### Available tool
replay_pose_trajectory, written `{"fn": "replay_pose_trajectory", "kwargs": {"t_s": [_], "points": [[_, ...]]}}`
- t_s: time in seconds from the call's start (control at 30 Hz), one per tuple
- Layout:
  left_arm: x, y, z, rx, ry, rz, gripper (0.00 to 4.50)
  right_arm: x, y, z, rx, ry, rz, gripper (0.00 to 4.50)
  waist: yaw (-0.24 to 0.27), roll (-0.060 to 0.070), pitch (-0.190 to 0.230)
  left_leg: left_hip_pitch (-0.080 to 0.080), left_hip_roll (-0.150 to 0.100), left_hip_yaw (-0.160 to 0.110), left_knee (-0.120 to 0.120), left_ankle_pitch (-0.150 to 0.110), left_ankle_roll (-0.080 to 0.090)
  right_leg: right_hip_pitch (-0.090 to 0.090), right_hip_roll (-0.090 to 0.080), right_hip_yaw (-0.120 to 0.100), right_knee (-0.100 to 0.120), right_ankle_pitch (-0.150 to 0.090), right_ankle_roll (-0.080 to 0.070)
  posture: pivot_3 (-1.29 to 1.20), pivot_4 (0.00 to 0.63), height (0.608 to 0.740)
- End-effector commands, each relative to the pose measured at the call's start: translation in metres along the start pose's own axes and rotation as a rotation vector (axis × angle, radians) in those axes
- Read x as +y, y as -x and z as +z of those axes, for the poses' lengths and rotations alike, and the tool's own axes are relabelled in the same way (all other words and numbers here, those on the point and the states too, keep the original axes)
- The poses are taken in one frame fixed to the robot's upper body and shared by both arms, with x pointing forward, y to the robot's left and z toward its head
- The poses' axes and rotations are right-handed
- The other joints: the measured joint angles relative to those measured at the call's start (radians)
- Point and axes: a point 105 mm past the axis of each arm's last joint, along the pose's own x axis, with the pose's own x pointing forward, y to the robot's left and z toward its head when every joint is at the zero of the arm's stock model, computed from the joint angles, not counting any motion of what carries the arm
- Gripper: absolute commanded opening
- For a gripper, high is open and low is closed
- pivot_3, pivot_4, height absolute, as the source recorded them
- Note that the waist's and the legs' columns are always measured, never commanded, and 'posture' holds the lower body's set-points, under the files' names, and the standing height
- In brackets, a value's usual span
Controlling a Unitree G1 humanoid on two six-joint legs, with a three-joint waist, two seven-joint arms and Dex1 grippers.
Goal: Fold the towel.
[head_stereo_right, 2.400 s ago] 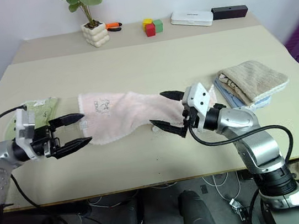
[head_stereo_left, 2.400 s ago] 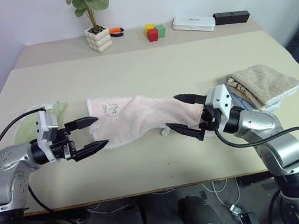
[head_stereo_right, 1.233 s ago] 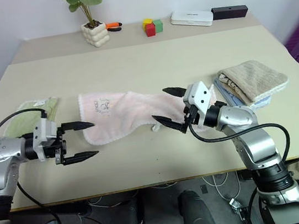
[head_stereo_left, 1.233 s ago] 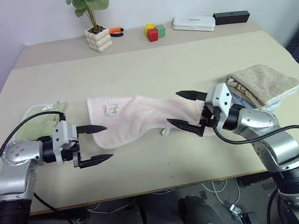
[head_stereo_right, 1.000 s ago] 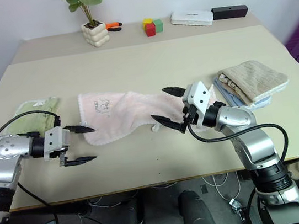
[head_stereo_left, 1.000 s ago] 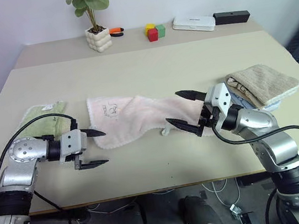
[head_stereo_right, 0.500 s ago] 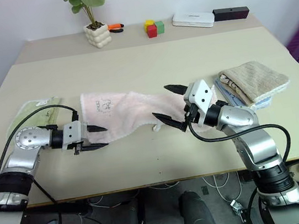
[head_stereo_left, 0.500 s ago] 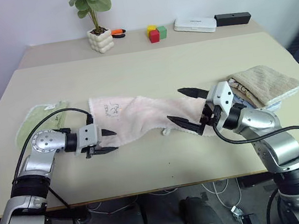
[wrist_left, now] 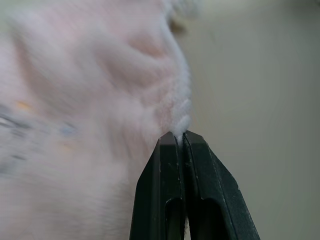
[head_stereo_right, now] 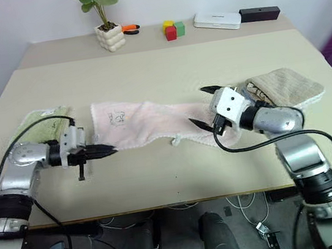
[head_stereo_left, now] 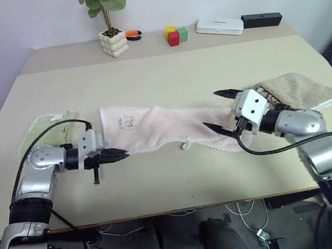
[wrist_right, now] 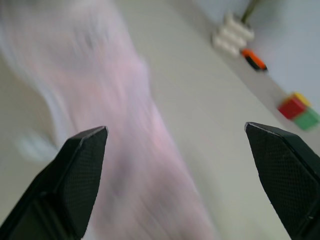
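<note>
Across the beige table I saw the towel lying stretched out in the middle. My left gripper was closed, pinching the towel's near left edge. My right gripper stood wide open over the towel's right end, holding nothing.

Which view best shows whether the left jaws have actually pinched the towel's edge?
The left wrist view: the left gripper has its jaws shut on the towel, its whitish edge caught at their tips. The eye views show the pinch from afar, at the towel's near left corner. The right wrist view shows the towel only blurred.
</note>
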Motion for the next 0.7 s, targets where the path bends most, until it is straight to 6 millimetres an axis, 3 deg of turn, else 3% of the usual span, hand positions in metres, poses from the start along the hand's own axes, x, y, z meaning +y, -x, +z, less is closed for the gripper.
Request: {"fn": "replay_pose_trajectory", "kwargs": {"t_s": [0.03,0.13,0.23,0.4,0.7], "points": [[0.013,0.015,0.014,-0.032,-0.039,0.093,0.04,-0.018,0.017,-0.01,0.095,0.2,0.009,4.5,-0.001,0.0,0.0,0.0,0.0,0.0,0.0,0.0,0.0,0.0,0.0,0.0,0.0,0.0,0.0,0.0,0.15,0.74],[0.013,0.018,0.012,-0.024,-0.051,0.115,0.04,-0.031,0.031,-0.008,0.135,0.3,0.034,4.5,-0.003,0.0,0.0,0.0,0.0,0.0,0.0,0.0,0.0,-0.001,0.0,0.0,0.0,0.0,0.0,0.0,0.15,0.74],[0.013,0.016,0.015,-0.052,-0.039,0.126,0.04,-0.031,0.038,-0.011,0.172,0.367,0.084,4.5,-0.006,0.0,0.0,0.0,0.0,0.0,0.0,0.0,0.0,-0.001,0.0,0.0,0.0,0.0,0.0,0.0,0.15,0.74],[0.008,0.014,0.012,-0.059,-0.031,0.133,0.04,-0.032,0.031,-0.021,0.233,0.539,0.139,4.5,-0.011,0.0,0.0,0.0,0.0,0.0,0.0,0.0,0.0,-0.001,0.0,0.0,0.0,0.0,0.0,0.0,0.15,0.74],[0.0,0.01,0.011,-0.054,-0.042,0.122,0.04,-0.05,0.014,-0.053,0.361,0.905,0.236,4.5,-0.025,0.001,0.001,0.0,0.0,0.001,-0.001,0.0,0.0,-0.002,0.0,0.001,0.0,0.0,0.0,0.0,0.15,0.74]]}}
